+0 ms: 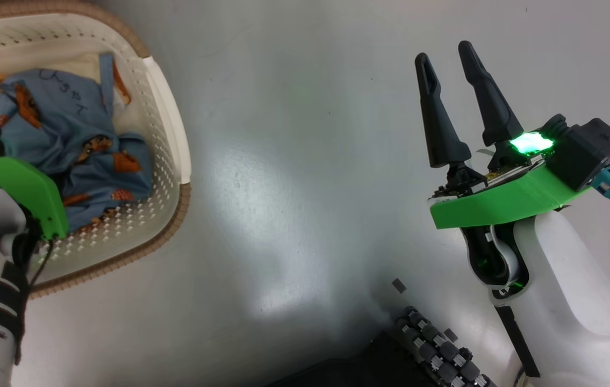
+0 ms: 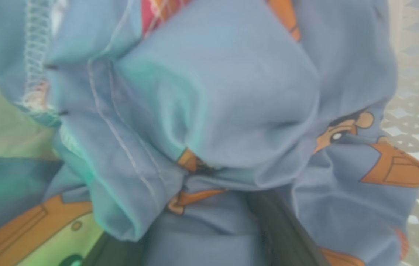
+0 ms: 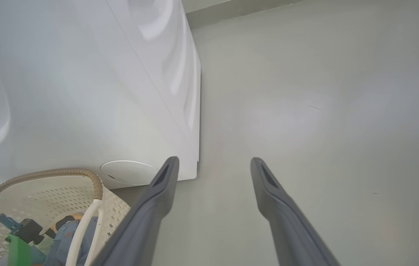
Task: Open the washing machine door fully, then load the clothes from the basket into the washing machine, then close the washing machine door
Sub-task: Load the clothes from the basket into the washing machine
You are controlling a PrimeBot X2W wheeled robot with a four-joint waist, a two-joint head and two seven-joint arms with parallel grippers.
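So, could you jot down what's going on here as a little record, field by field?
clothes: light-blue cartoon-print garments, bunched in the basket
basket: cream, perforated, brown-rimmed, on the floor near the washing machine
washing machine: white cabinet
left gripper: open, fingers pushed into the clothes
right gripper: open, holding nothing, over the floor
floor: plain grey

A laundry corner, plain and bare. A white washing machine [image 3: 83,92] stands on a smooth grey floor [image 1: 305,161], and a cream basket [image 1: 162,188] of clothes [image 1: 68,123] sits close by it.
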